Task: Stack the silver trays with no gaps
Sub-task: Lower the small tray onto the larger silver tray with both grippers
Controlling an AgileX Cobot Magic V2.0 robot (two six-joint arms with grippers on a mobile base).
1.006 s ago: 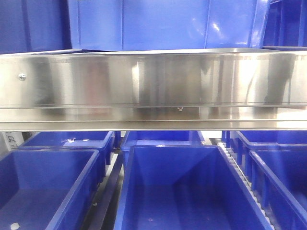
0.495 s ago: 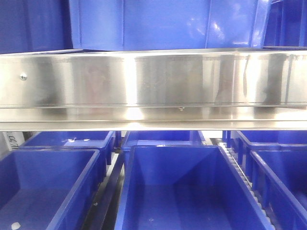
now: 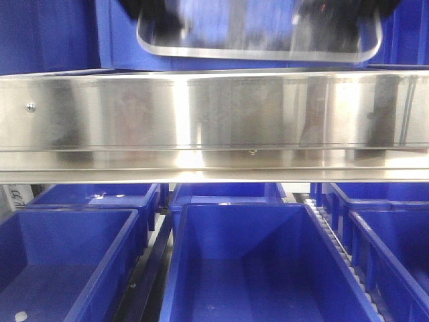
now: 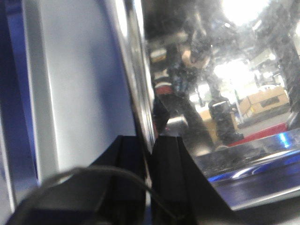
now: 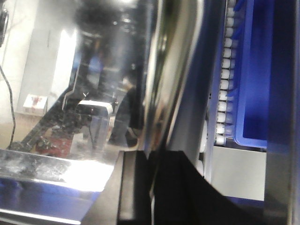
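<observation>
Hanging at the top of the front view, 1 silver tray sits above the shiny shelf rail, in front of a blue bin. The left fingers pinch its rim on 1 end, the right fingers the other. More blue bins sit below.

Tray: top cut off by frame edge, surface motion-blurred; grippers holding it: mostly out of front view; bins: cropped at bottom and sides.
</observation>
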